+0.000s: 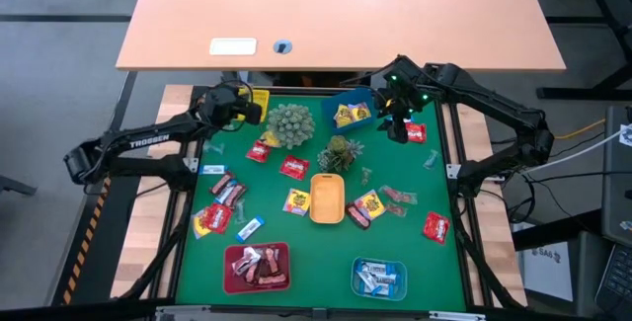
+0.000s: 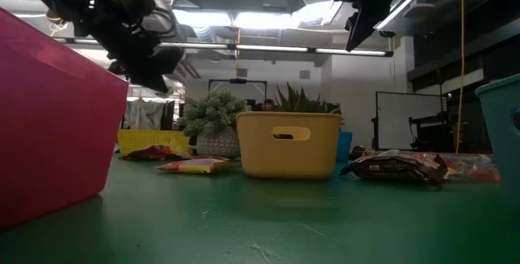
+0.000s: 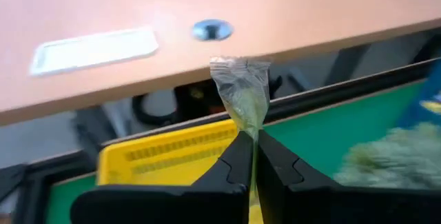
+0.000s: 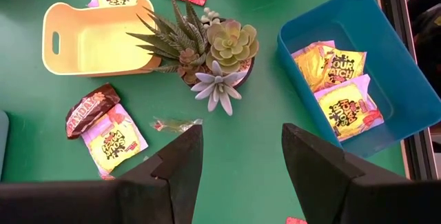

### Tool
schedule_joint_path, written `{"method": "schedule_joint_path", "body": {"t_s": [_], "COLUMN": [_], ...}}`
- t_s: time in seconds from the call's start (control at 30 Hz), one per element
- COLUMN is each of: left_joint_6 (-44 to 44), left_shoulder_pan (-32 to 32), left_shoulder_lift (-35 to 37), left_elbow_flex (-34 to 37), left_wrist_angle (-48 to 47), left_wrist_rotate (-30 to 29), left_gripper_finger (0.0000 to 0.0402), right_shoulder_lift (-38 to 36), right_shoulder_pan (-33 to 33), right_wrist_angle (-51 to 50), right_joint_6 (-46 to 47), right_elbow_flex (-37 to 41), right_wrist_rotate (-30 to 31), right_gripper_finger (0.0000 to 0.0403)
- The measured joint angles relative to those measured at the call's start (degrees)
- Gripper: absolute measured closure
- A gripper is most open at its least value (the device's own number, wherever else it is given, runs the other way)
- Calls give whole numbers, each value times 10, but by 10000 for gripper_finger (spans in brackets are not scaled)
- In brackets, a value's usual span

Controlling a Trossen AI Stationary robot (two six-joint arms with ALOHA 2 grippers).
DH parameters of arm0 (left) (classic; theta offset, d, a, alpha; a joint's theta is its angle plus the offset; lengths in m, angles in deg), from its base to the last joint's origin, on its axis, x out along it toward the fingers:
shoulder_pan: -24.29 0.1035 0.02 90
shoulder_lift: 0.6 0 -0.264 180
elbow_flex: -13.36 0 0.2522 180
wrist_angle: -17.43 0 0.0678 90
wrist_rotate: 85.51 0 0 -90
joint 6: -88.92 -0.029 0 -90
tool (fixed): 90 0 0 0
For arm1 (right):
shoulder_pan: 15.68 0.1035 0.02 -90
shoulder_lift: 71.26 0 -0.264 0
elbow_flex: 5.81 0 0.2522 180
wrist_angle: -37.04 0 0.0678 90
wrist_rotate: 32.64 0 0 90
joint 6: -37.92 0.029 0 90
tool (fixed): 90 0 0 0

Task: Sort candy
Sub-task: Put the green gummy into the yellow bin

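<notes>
So the sorting is roughly half done, going by how things lie. The blue plastic tray at the far edge of the green worktop has yellow sour-candy packets in it, the dark red tray near the front holds brown-pink wrapped pieces, and a light blue tray beside it holds blue-white ones. The tan yellow bin in the middle looks empty. Plenty of candy is loose on the mat: red packets, yellow ones, a brown bar.

The left gripper has its jaws pinched tight on a small pale green clear-wrapped sweet, held by the lower end so the rest sticks up past the tips. The arm is stretched toward the far-left corner, right by a yellow slotted tray, which I'd guess is where the green ones go.

The right gripper hangs above the far-right area just beside the blue tray, pointing down, jaws half open with nothing in them. Below it lie a rosette succulent in a pot and another small clear-wrapped sweet, probably its next pick.
</notes>
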Motion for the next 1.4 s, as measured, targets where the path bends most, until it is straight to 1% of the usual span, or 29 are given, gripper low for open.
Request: {"method": "schedule_joint_path", "body": {"t_s": [0.13, 0.37, 0.5, 0.57, 0.63, 0.7, 0.73, 0.83, 0.93, 1.03, 1.1, 1.27, 1.4], "left_joint_6": [0, 1, 1, 2, 2, 2, 2, 2, 2, 2, 3, 19, 21], "left_shoulder_pan": [25, 54, 58, 58, 57, 57, 57, 57, 57, 57, 57, 57, 57], "left_shoulder_lift": [0, 0, 0, 0, 0, 0, 0, 0, 0, 0, 0, 0, 0], "left_elbow_flex": [0, 0, 0, 0, 0, 0, 0, 0, 0, 0, 0, 0, 0], "left_wrist_angle": [-2, -10, -10, -11, -13, -20, -25, -41, -57, -67, -70, -70, -70], "left_wrist_rotate": [0, -10, -10, -9, -8, -5, -5, -4, -4, -4, -4, -4, -4], "left_gripper_finger": [390, 323, 292, 283, 278, 277, 277, 277, 276, 276, 276, 276, 276], "right_shoulder_lift": [0, 0, 0, 0, 0, -2, -3, -4, -4, -4, -4, -4, -4], "right_shoulder_pan": [0, 0, 0, 0, 2, 13, 21, 63, 114, 169, 205, 277, 311], "right_wrist_angle": [0, 0, -1, -10, -15, -22, -22, -15, 23, 84, 132, 241, 316], "right_joint_6": [0, 0, 0, 0, 0, 0, 0, 0, 0, 0, 0, 0, -3], "right_elbow_flex": [0, 0, 0, 0, 6, 27, 39, 83, 138, 191, 223, 295, 342], "right_wrist_rotate": [0, 0, -3, -31, -78, -126, -141, -146, -122, -80, -37, 93, 159], "right_gripper_finger": [205, 205, 205, 205, 205, 205, 205, 205, 205, 205, 205, 205, 205]}}
